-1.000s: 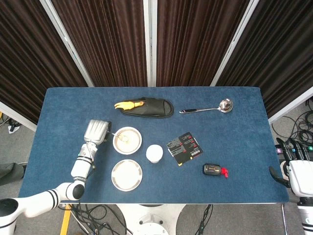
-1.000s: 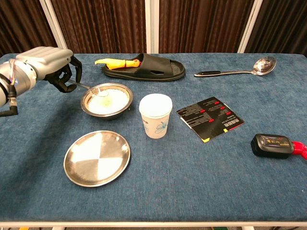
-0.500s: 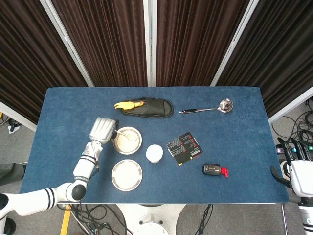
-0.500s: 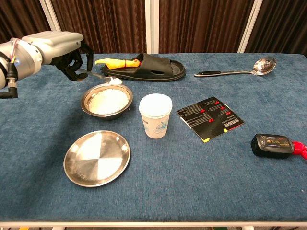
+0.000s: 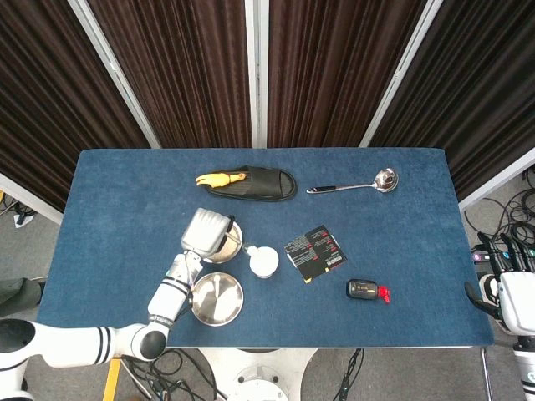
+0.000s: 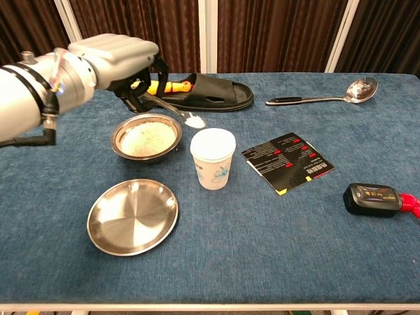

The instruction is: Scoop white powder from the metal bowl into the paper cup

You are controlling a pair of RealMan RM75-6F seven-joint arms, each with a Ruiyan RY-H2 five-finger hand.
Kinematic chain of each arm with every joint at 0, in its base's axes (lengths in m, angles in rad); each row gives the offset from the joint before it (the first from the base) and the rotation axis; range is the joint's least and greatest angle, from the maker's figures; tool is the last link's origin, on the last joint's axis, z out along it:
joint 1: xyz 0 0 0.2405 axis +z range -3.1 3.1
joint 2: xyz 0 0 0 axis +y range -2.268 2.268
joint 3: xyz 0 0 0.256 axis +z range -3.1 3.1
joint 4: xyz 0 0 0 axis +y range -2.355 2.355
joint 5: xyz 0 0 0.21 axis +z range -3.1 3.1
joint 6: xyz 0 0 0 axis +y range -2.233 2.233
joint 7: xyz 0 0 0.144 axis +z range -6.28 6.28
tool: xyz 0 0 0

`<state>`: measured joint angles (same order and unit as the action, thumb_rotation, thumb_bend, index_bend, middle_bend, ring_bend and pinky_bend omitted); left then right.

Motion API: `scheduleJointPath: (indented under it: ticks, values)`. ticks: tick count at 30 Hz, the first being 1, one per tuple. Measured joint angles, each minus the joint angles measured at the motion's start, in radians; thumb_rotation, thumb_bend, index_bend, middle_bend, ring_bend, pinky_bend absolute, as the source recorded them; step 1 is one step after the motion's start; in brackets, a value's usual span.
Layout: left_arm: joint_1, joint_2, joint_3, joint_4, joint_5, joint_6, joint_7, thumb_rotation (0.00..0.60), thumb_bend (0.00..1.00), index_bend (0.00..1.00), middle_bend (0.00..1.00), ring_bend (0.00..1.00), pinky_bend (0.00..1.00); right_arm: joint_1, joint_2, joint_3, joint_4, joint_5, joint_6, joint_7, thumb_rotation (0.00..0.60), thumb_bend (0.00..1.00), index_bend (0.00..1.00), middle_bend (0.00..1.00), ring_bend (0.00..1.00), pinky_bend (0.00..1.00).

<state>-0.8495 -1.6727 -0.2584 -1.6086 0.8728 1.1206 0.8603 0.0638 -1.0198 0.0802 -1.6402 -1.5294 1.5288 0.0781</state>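
The fingers (image 6: 134,92) of the left hand (image 6: 115,62) are clenched around the handle of a small spoon (image 6: 176,113), whose bowl juts out ahead of them, kept roughly level so its heap of white powder (image 6: 194,120) does not spill. That load hangs just short of the paper cup (image 6: 212,157), which stands beyond the fingertips, while the metal bowl (image 6: 146,138) with the remaining powder lies directly below the fingers. An empty metal plate (image 6: 133,215) rests on the surface nearer the robot. The left hand hovers palm-down over the bowl, forearm reaching in from the left. The right hand (image 5: 510,288) waits off the surface's edge, well apart; whether its fingers are released I cannot tell.
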Motion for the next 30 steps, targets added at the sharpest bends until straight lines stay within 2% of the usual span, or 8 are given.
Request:
scheduleJointPath:
  ticks: [5, 11, 21, 30]
  values:
    - [-0.025, -0.049, 0.030, 0.020, 0.014, 0.047, 0.068, 0.600, 0.47, 0.62, 0.92, 0.89, 1.00, -0.006, 0.002, -0.001, 0.005, -0.001, 0.008, 0.008, 0.600, 0.22, 0.07, 0.25, 0.00, 0.08]
    - [-0.039, -0.096, 0.078, 0.090, 0.098, 0.125, 0.152, 0.600, 0.47, 0.62, 0.92, 0.89, 1.00, -0.010, 0.000, -0.004, 0.012, -0.002, 0.011, 0.019, 0.600, 0.22, 0.07, 0.25, 0.00, 0.08]
    - [-0.042, -0.136, 0.178, 0.203, 0.319, 0.216, 0.264, 0.600, 0.47, 0.62, 0.92, 0.89, 1.00, -0.008, -0.004, -0.002, 0.015, -0.004, 0.009, 0.023, 0.600, 0.22, 0.07, 0.25, 0.00, 0.08]
    - [-0.050, -0.165, 0.241, 0.345, 0.504, 0.234, 0.351, 0.600, 0.47, 0.62, 0.92, 0.89, 1.00, -0.009, -0.001, -0.004, 0.011, -0.005, 0.010, 0.023, 0.600, 0.22, 0.07, 0.25, 0.00, 0.08]
